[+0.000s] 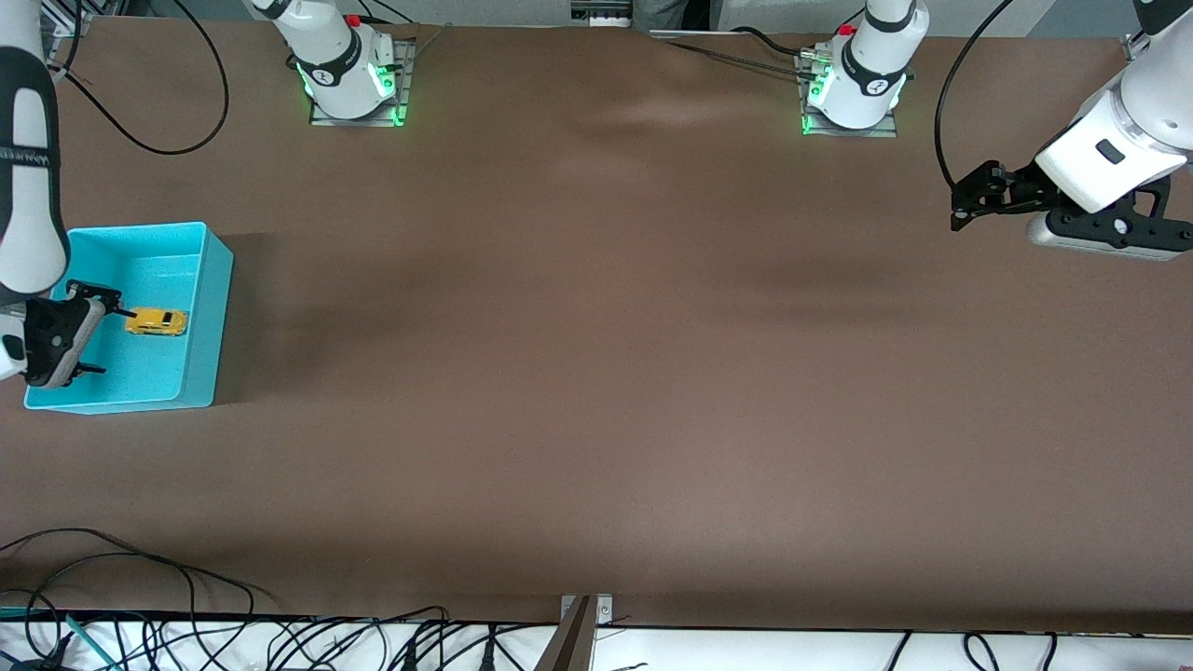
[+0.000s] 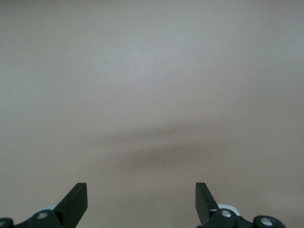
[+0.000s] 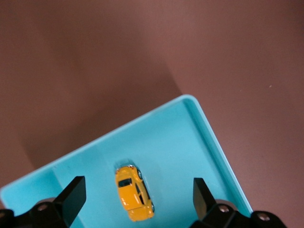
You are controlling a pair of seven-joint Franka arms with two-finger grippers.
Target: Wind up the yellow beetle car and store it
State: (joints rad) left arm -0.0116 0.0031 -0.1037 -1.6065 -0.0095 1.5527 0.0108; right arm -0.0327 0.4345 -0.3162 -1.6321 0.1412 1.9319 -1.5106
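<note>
A: Where is the car sitting?

B: It is lying on the floor of the bin, at the right arm's end of the table, roughly mid-floor and clear of the walls. In the right wrist view it is resting on its wheels.

A: Is the right gripper holding it?

B: No. It is hovering over the bin with its fingers spread wide and nothing between them; the car is lying free below.

A: And the left gripper?

B: It is waiting over bare table at the left arm's end, fingers also wide apart and empty.

A: So what could be going wrong from here?

B: The storing is looking done, I judge. There is little risk in pulling out: the gripper is hanging well above the bin, so a sideways exit should not be catching the rim and dragging or tipping the bin. If the spring is wound, the car might still be rolling into a wall.
</note>
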